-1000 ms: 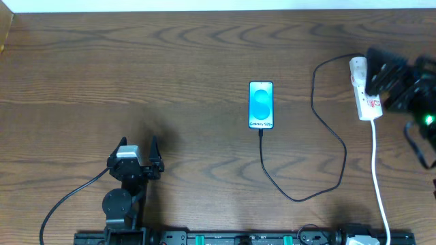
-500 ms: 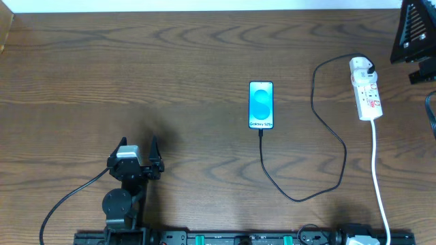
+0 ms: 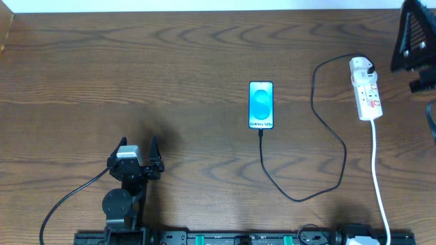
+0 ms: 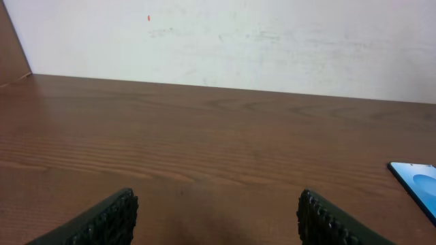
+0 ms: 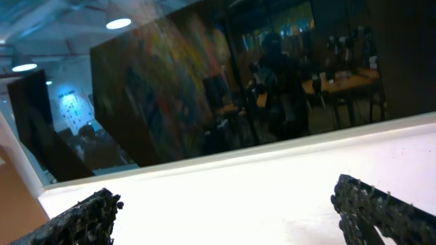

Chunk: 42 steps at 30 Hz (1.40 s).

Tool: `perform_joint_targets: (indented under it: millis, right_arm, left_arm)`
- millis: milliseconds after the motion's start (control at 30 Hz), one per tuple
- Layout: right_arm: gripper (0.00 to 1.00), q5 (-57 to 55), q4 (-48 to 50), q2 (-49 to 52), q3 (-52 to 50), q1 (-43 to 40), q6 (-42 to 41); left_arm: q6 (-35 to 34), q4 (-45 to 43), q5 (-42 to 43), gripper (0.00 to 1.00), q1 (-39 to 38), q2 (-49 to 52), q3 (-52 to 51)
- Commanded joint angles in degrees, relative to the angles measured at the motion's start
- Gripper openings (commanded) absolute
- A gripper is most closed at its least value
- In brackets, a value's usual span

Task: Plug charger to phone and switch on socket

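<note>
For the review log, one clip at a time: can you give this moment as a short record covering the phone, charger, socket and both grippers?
phone: lying flat mid-table, screen lit
charger: tip meets the phone's bottom edge; cable loops right to the socket's far end
socket: far right of the table; switch position not readable
left gripper: open, empty, front left, apart from everything
right gripper: open, empty, at the far-right edge, its camera facing off the table
</note>
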<state>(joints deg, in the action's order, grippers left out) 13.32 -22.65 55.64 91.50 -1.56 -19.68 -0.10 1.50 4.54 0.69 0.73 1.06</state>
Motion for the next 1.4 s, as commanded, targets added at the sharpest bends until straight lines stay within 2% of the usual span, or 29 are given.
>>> perform_joint_targets:
  millis: [0,367,667,933,1200,1367]
  right_arm:
    - [0.99,0.33,-1.55,-4.46,0.28,0.48,0.52]
    - [0.99,0.28,-8.92,-17.25,-0.09,0.48,5.64]
    - [0.99,0.33,-8.76,-26.21,-5.68,-0.46,5.62]
    - [0.99,-2.08,-5.29,-32.50,-11.96,-6.51,5.64]
    - [0.99,-2.91,-4.55,-43.15,-18.16,-14.40,5.64]
    - [0.99,-4.22,-4.15,-46.16,-19.61,-15.26,5.70]
  left_arm:
    - [0.50,2.10,0.79,0.75,-0.13,-0.50,-0.83]
    - [0.50,2.10,0.79,0.75,-0.13,-0.50,-0.83]
    - [0.50,2.10,0.79,0.75,-0.13,-0.50,-0.83]
    - [0.50,2.10,0.79,0.75,-0.13,-0.50,-0.83]
    - [0.50,2.10,0.79,0.74,-0.13,-0.50,-0.83]
    - [0.50,2.10,0.79,0.75,-0.13,-0.50,-0.83]
